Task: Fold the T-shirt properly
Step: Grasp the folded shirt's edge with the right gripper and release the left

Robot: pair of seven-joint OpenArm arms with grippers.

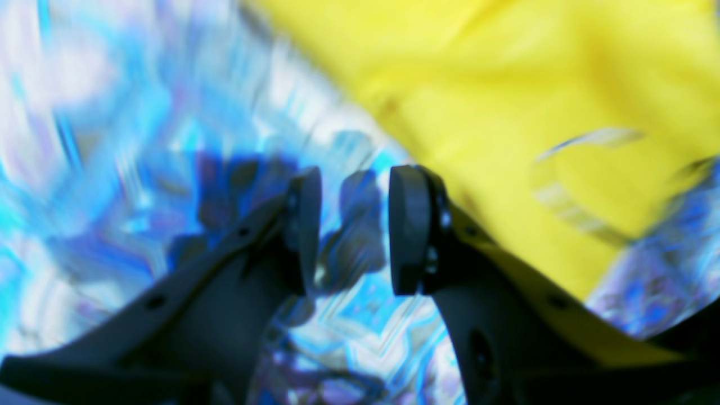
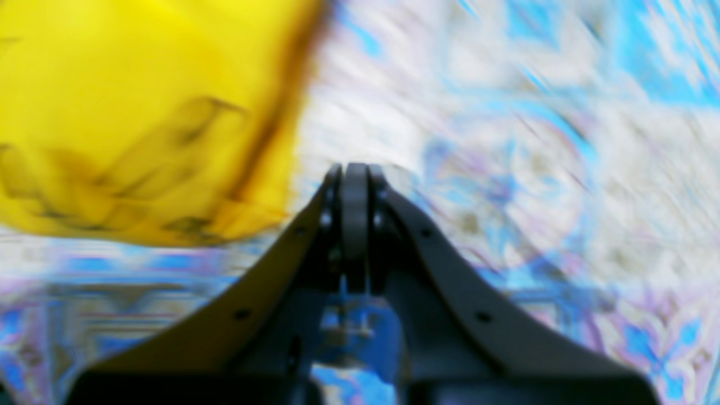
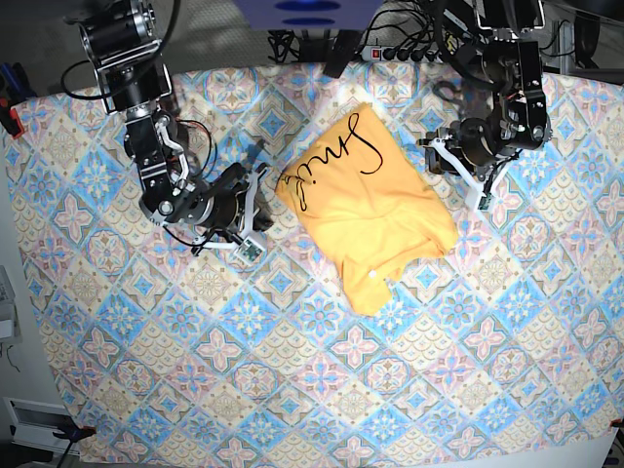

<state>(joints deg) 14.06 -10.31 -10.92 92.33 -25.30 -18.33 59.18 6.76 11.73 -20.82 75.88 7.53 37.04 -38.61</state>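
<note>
Because neither arm has hold of the cloth, the chief risk from here is that the next grasp takes only the top layer of the T-shirt (image 3: pixel 366 210) and drags the stack out of line, or catches the tablecloth (image 3: pixel 292 370) underneath and rucks it up with the shirt. The left gripper (image 1: pixel 354 225) hangs with its jaws part-way apart and nothing between them, just beside the shirt's edge on the base view's right; the right gripper (image 2: pixel 355 225) has its jaws pressed together on nothing, just off the shirt's other side, over the patterned cloth. Both wrist views are smeared, so a misjudged approach is another likely cause of a bad pinch. The shirt lies near the upper middle of the table, already folded into a rough oblong, between the two arms. Its long axis runs diagonally, from the upper end nearer the far edge down toward the lower centre, where a narrower lumpy end points at the near side. The dark cursive lettering sits face-up at the upper-left end.
</note>
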